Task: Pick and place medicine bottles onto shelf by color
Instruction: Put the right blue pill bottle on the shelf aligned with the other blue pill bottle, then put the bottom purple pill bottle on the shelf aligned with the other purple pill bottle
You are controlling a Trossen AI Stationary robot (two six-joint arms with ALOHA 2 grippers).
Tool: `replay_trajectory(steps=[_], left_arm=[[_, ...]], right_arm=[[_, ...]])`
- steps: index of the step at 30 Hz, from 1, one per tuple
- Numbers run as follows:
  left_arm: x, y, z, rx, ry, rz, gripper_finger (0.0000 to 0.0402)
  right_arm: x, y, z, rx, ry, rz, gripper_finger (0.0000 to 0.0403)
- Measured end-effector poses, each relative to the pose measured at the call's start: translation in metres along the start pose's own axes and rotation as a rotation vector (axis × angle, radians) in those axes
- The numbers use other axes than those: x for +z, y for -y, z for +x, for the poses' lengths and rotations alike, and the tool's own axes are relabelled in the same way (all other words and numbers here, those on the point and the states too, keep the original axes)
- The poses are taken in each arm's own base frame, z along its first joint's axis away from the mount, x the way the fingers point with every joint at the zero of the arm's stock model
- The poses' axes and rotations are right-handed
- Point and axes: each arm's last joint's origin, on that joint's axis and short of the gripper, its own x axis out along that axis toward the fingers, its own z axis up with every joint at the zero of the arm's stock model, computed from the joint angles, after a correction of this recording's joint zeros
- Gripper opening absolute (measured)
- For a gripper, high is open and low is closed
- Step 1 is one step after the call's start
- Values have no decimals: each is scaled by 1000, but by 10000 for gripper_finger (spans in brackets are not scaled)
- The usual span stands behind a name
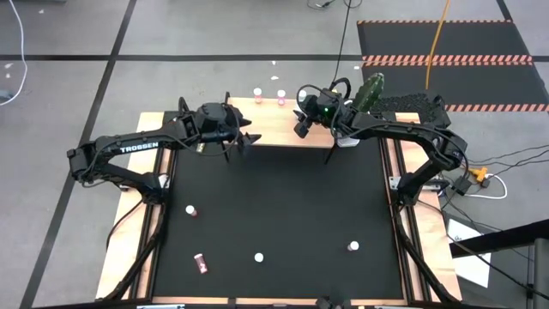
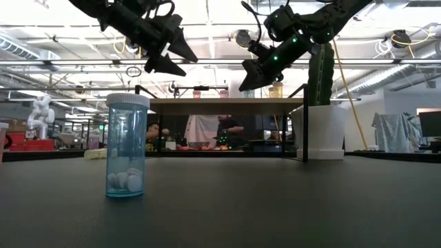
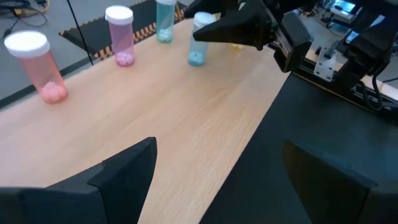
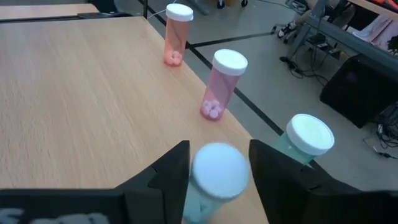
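Note:
The shelf (image 1: 273,127), a light-wood board, stands at the table's far edge. Two pink bottles (image 4: 221,84) (image 4: 176,34) and a teal bottle (image 4: 306,142) stand on their bases along the shelf's far edge. My right gripper (image 4: 219,147) is over the shelf, shut on a second teal bottle (image 4: 216,177) with a white cap. My left gripper (image 3: 217,162) is open and empty, hovering above the shelf's near edge, left of my right gripper (image 1: 302,130). Several more bottles are on the black table, among them a teal one (image 2: 126,146). My right gripper has the teal bottle between its two fingers, just under the white cap (image 4: 217,169). The fingers (image 3: 227,28) slant down from the table's right side. The bottle is upright with its base (image 3: 196,59) at the shelf board. I cannot tell whether the base rests on it.
A white pot with a green cactus (image 1: 371,90) stands at the shelf's right end, close to my right arm. On the table, white-capped bottles stand upright (image 1: 190,209) (image 1: 258,256) (image 1: 352,246) and a pink one lies on its side (image 1: 201,263).

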Motion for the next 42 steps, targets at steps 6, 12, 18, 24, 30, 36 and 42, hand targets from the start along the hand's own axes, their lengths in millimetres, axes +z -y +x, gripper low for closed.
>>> replay_trajectory(steps=[6, 12, 18, 24, 30, 36, 42], left_arm=[[-2, 1, 0, 0, -21, -13, 344], [-3, 5, 0, -13, -24, -7, 344], [-2, 5, -2, -13, -19, -30, 344], [2, 6, -10, -5, 13, -93, 344], [1, 9, -9, -28, 3, -307, 344], [3, 41, -12, -262, -12, -465, 344], [-7, 84, -20, -276, 32, -419, 344]], right_arm=[[1, 0, -1, -2, 6, -4, 191], [15, 3, -17, -6, 76, -14, 198], [41, 2, -64, 8, 200, -68, 199], [47, -13, -110, 97, 194, -127, 199], [36, -48, -145, 274, 83, -172, 199], [11, -85, -176, 453, -123, -207, 199], [-10, -112, -204, 640, -252, -367, 198]])
